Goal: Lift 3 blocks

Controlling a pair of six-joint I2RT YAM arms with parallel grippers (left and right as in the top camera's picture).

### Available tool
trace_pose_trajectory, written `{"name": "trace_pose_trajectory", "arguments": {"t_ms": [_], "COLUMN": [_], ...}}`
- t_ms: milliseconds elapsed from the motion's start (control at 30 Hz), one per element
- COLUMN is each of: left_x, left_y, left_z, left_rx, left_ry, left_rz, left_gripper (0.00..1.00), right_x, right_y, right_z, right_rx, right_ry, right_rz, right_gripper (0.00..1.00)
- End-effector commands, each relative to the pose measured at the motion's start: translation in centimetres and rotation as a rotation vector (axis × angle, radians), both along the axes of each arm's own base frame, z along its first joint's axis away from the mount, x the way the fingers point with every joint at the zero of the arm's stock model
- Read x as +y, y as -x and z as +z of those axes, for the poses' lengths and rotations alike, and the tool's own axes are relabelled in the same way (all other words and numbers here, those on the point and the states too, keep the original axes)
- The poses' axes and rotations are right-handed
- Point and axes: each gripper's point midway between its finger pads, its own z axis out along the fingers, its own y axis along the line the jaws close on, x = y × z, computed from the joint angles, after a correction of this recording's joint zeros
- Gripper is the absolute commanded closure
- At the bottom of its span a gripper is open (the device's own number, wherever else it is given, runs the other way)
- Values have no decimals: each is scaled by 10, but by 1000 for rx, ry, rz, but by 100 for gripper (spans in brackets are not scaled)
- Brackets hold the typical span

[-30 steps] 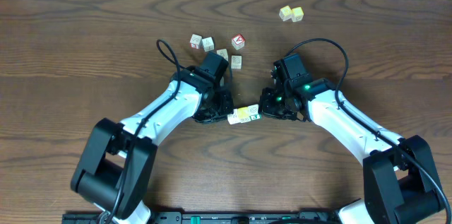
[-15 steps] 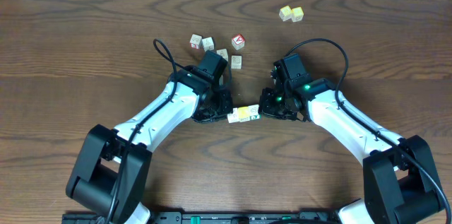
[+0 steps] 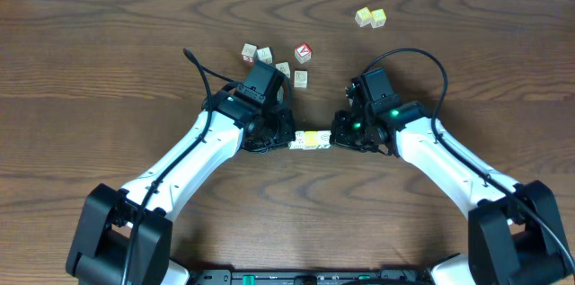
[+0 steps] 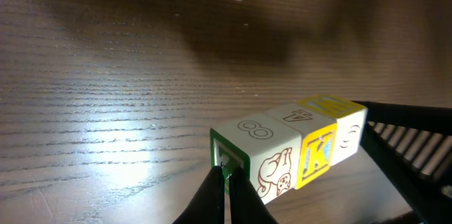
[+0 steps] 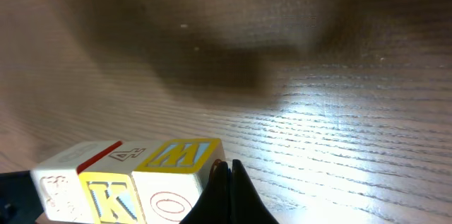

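Three blocks (image 3: 311,140) form one short row squeezed end to end between my two grippers. In the left wrist view the green-faced block (image 4: 251,155) is nearest, then a yellow K block (image 4: 316,150), then a pale one (image 4: 347,129). My left gripper (image 4: 224,180) is shut, its tips pressed against the green face. In the right wrist view a block with a yellow W top (image 5: 180,171) touches my right gripper (image 5: 227,170), which is also shut and pushes on that end. The row looks raised a little off the table. From overhead, the left gripper (image 3: 286,138) and right gripper (image 3: 334,138) face each other.
Behind the arms lie loose cubes: a red-faced cube (image 3: 304,52), two pale ones (image 3: 256,54) and two more (image 3: 293,75) near the left wrist. Two pale-yellow cubes (image 3: 370,18) sit at the back right. The dark wooden table (image 3: 108,69) surrounds everything.
The row of blocks has shifted slightly toward the back of the table and levelled out, carried between both grippers. The left arm's elbow has swung left.
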Motion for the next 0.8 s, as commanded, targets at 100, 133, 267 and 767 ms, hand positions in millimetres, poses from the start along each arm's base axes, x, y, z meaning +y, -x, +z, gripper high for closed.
{"name": "trace_pose_trajectory", "arguments": {"t_ms": [100, 133, 267, 767], "left_x": [-22, -22, -25, -29], "left_y": [9, 9, 10, 10], "left_z": [12, 13, 21, 29], "left_rx": [26, 26, 19, 13], "left_ry": [103, 105, 132, 160], "left_rz": [-43, -41, -49, -56], "left_gripper": [93, 93, 93, 93], "right_x": [34, 35, 37, 42], "right_y": [12, 13, 15, 17], "right_z": [43, 43, 44, 52], "right_rx": [-34, -27, -18, -22], "right_ry": [-188, -196, -210, -247], "right_rz": [104, 105, 109, 127], "right_gripper": [99, 99, 99, 99]}}
